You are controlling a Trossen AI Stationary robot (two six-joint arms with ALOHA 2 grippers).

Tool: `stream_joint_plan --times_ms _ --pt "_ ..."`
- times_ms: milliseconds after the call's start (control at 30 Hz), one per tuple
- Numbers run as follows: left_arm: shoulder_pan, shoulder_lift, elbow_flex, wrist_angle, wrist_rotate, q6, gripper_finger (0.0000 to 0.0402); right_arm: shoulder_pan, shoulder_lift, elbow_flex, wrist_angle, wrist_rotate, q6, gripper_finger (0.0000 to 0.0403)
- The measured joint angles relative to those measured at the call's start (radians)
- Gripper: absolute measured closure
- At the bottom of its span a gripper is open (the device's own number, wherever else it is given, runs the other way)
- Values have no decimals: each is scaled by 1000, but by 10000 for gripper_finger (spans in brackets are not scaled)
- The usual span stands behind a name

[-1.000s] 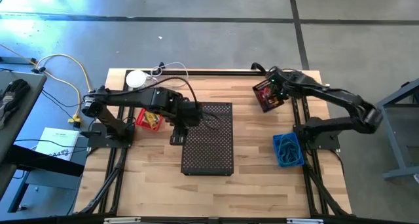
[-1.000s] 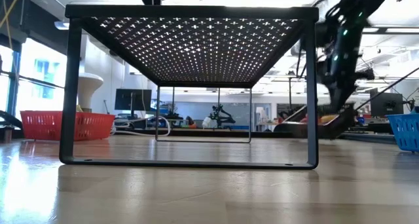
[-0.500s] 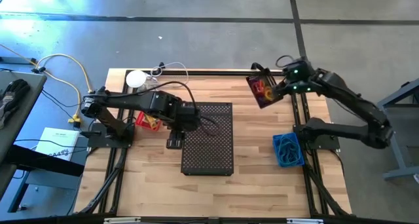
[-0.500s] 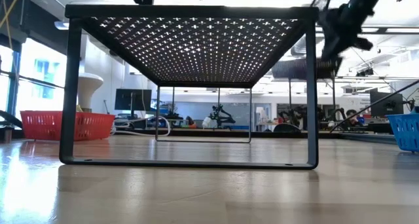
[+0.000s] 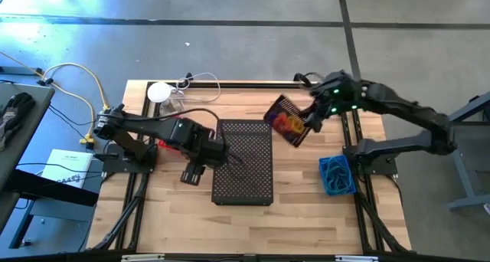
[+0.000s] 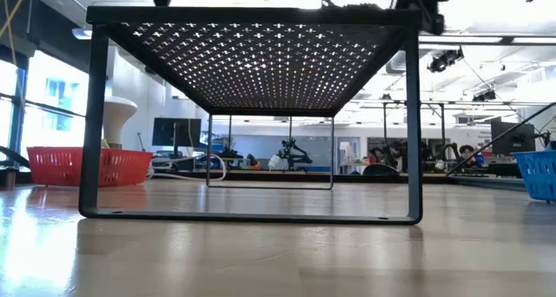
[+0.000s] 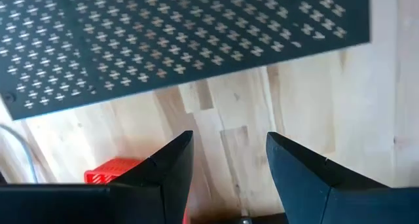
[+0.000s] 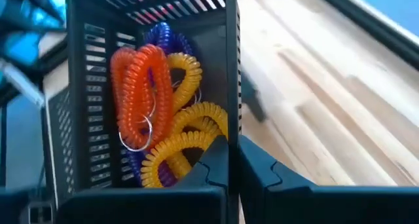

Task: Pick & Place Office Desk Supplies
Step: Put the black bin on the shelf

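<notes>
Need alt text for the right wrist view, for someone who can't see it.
The right gripper is shut on the wall of a black slotted plastic basket, lifted over the pale wooden table. Inside lie orange, yellow and purple coiled loops.

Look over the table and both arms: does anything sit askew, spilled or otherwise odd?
Yes. The black slatted basket is off the table, tilted, held by its wall in the shut right gripper beside the perforated metal stand. The coiled loops are heaped against one side; none have spilled. The left gripper hangs open and empty.
</notes>
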Motion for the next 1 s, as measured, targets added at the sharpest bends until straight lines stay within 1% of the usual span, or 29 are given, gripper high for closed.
stream_joint_plan --times_ms 67,200,333,533,700,867,1000 --pt "-20 0 0 -4 1 0 218 42 48 0 43 -8 -30 400" --pt "-55 0 0 -4 3 -1 218 96 150 1 153 -59 -110 400" --pt "-85 0 0 -4 8 -17 218 117 272 82 176 -132 -175 400" --pt "-124 0 0 -7 60 -37 218 144 460 301 95 -162 -264 400" --pt "-162 -1 0 -7 63 -59 218 151 607 462 -36 -163 -339 400" --pt "-189 -4 0 -7 63 -62 218 134 715 562 -90 -203 -436 399" --pt "-203 -4 0 -6 63 -64 218 110 763 597 -92 -209 -504 399"
